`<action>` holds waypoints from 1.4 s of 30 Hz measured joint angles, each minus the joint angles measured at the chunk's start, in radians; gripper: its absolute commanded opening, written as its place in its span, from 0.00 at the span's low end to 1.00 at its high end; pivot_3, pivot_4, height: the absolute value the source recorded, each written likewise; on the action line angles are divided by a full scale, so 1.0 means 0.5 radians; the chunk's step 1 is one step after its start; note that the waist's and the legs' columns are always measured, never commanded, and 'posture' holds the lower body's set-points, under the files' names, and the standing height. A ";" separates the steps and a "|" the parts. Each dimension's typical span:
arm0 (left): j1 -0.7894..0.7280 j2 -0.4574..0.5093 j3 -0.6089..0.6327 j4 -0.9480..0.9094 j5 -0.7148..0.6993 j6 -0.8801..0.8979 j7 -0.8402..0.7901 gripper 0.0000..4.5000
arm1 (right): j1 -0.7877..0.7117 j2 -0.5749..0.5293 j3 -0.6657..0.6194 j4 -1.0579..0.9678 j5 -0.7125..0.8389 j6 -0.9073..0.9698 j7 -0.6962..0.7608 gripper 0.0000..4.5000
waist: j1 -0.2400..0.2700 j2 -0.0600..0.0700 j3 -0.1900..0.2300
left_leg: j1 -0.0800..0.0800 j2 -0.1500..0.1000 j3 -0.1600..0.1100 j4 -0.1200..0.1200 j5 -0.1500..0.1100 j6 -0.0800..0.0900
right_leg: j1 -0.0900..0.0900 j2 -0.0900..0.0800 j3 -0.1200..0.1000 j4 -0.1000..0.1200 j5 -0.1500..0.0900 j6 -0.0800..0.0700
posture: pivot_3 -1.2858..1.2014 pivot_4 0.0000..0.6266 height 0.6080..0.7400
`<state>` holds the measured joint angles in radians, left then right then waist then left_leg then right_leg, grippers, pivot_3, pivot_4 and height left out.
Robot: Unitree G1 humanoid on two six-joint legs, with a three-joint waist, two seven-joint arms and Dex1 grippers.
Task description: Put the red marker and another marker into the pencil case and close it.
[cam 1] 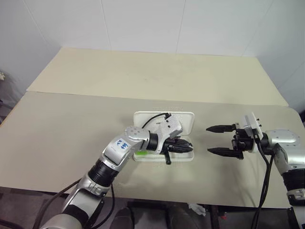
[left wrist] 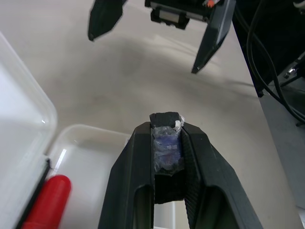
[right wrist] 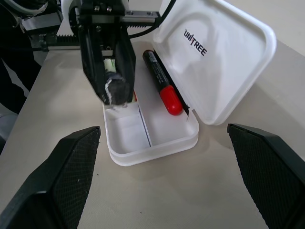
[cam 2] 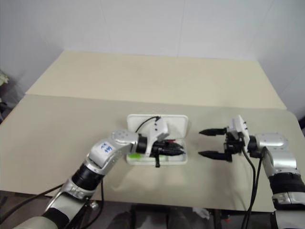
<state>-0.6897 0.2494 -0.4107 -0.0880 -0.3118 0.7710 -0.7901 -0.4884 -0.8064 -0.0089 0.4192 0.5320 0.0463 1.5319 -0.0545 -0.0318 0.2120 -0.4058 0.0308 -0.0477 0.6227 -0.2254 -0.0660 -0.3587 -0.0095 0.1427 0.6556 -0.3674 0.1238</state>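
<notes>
over the open pencil case [right wrist: 157, 138], left gripper [right wrist: 116, 90] clamped on another marker [right wrist: 114, 78], tip end poking past the fingertips, hanging just above the empty near compartment. red marker [right wrist: 162, 86] already lying inside along the hinge side, long axis parallel to the lid. lid up, not yet closed. further right, right gripper [cam 1: 220, 140] spread wide, empty, near the case's end.

You face a beige surface [cam 1: 71, 129]; a white panelled wall [cam 1: 143, 24] stands directly behind it.
</notes>
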 measured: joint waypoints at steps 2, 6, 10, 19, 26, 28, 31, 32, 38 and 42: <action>0.001 0.000 0.000 -0.015 0.005 0.017 0.019 0.09 | -0.002 0.007 0.000 0.014 -0.010 -0.001 0.000 1.00 | 0.000 0.000 0.000 | 0.000 0.000 0.000 0.000 0.000 0.000 | 0.000 0.000 0.000 0.000 0.000 0.000 | 0.52 0.24 1.00; 0.002 0.008 -0.004 -0.028 0.025 0.032 0.050 0.09 | -0.016 0.019 0.000 0.036 -0.031 -0.005 0.000 1.00 | 0.000 0.000 0.000 | 0.000 0.000 0.000 0.000 0.000 0.000 | 0.000 0.000 0.000 0.000 0.000 0.000 | 0.52 0.24 1.00; 0.022 0.020 -0.006 -0.033 0.044 0.037 0.052 0.09 | -0.020 0.032 0.000 0.044 -0.042 -0.007 0.000 1.00 | 0.000 0.000 0.000 | 0.000 0.000 0.000 0.000 0.000 0.000 | 0.000 0.000 0.000 0.000 0.000 0.000 | 0.52 0.24 1.00; 0.049 0.022 -0.045 -0.044 0.055 0.055 0.051 0.50 | -0.031 0.054 -0.007 0.063 -0.076 -0.011 -0.007 1.00 | 0.000 0.000 0.000 | 0.000 0.000 0.000 0.000 0.000 0.000 | 0.000 0.000 0.000 0.000 0.000 0.000 | 0.52 0.24 1.00; 0.049 0.022 -0.043 -0.044 0.061 0.058 0.053 1.00 | -0.038 0.064 -0.019 0.093 -0.088 -0.014 -0.010 1.00 | 0.000 0.000 0.000 | 0.000 0.000 0.000 0.000 0.000 0.000 | 0.000 0.000 0.000 0.000 0.000 0.000 | 0.52 0.24 1.00; 0.050 0.029 -0.038 -0.046 0.061 0.058 0.054 1.00 | -0.045 0.064 -0.019 0.110 -0.097 -0.017 -0.010 1.00 | 0.000 0.000 0.000 | 0.000 0.000 0.000 0.000 0.000 0.000 | 0.000 0.000 0.000 0.000 0.000 0.000 | 0.52 0.24 1.00; 0.055 0.060 0.010 -0.097 0.050 0.058 0.054 1.00 | -0.063 0.065 -0.022 0.116 -0.099 -0.019 -0.009 1.00 | -0.004 0.001 0.001 | 0.000 0.000 0.000 0.000 0.000 0.000 | 0.000 0.000 0.000 0.000 0.000 0.000 | 0.52 0.24 1.00; 0.055 0.080 0.043 -0.139 0.040 0.057 0.053 1.00 | -0.065 0.065 -0.036 0.116 -0.099 -0.019 -0.008 1.00 | -0.004 0.001 0.001 | 0.000 0.000 0.000 0.000 0.000 0.000 | 0.000 0.000 0.000 0.000 0.000 0.000 | 0.52 0.24 1.00; 0.073 0.249 0.333 -0.404 -0.049 0.009 0.017 1.00 | -0.077 0.075 -0.083 0.116 -0.082 -0.010 -0.001 1.00 | -0.004 0.002 0.001 | 0.000 0.000 0.000 -0.001 0.000 0.000 | 0.000 0.000 0.000 -0.001 0.000 0.000 | 0.52 0.24 1.00; 0.100 0.324 0.541 -0.555 -0.163 -0.087 -0.024 1.00 | -0.087 0.091 -0.091 0.116 -0.062 0.000 0.000 1.00 | -0.002 0.003 0.002 | 0.000 0.001 0.000 0.000 0.000 0.000 | 0.001 -0.001 0.000 -0.001 0.000 0.000 | 0.52 0.24 1.00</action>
<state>-0.6398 0.4113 -0.1400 -0.3657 -0.3931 0.7276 -0.8022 -0.5321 -0.7609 -0.0545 0.4774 0.5007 0.0462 1.5321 -0.0555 -0.0301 0.2130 -0.4057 0.0311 -0.0477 0.6226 -0.2254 -0.0660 -0.3584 -0.0097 0.1425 0.6553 -0.3674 0.1239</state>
